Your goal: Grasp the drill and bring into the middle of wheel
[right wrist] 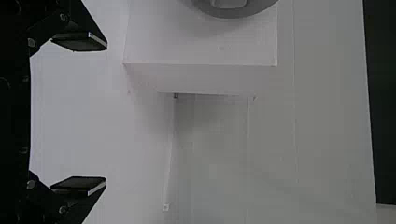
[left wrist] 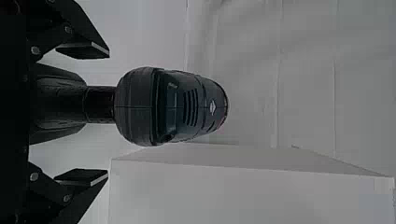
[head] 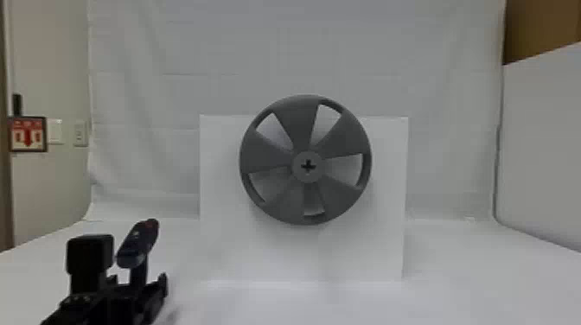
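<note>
In the head view my left gripper (head: 137,283) is low at the left, around the handle of the dark drill (head: 138,244), whose body rises above it, tilted. The left wrist view has the left gripper (left wrist: 108,113) open, one finger on each side of the drill (left wrist: 187,107) with a gap to its handle on both sides. The grey wheel (head: 281,203) with a cross-shaped hole in its hub (head: 298,173) is mounted on a white box front. Part of the wheel's rim (right wrist: 233,13) lies at the right wrist view's edge, where my right gripper (right wrist: 106,113) is open, holding nothing.
The white box (head: 363,255) stands upright on the white table (head: 467,281), to the right of the left arm. White cloth (head: 441,95) hangs behind it, and a white panel (head: 540,151) is at the far right.
</note>
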Action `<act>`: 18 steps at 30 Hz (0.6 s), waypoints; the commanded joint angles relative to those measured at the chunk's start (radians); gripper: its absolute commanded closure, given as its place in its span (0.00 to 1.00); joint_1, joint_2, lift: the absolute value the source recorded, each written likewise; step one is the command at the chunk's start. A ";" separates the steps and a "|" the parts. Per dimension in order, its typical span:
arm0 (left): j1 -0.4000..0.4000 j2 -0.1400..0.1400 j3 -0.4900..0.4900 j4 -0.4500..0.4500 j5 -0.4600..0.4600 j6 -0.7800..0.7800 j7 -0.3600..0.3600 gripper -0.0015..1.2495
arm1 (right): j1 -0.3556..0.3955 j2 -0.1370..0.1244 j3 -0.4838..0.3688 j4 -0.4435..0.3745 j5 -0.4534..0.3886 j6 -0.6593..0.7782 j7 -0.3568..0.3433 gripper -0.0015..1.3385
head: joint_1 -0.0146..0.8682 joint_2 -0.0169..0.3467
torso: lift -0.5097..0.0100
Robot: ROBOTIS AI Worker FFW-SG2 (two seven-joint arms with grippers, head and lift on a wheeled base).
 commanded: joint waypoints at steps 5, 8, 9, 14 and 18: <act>-0.021 0.000 -0.007 0.042 -0.005 -0.023 0.006 0.29 | 0.000 0.000 0.002 0.000 0.001 0.000 0.000 0.20 | 0.08 0.13 | 0.21; -0.027 0.000 -0.007 0.055 -0.007 -0.031 0.008 0.29 | 0.000 0.000 0.002 0.000 0.003 0.002 0.000 0.20 | 0.08 0.13 | 0.21; -0.028 0.002 -0.007 0.058 -0.007 -0.031 0.008 0.29 | 0.000 0.000 0.002 0.000 0.003 0.002 0.000 0.20 | 0.08 0.13 | 0.21; -0.038 0.003 -0.007 0.073 -0.007 -0.034 0.009 0.29 | 0.000 0.000 0.002 0.000 0.003 0.002 0.000 0.20 | 0.08 0.13 | 0.21; -0.039 0.003 -0.005 0.075 -0.008 -0.037 0.013 0.30 | 0.000 0.002 0.004 0.000 0.003 0.002 0.000 0.20 | 0.08 0.13 | 0.21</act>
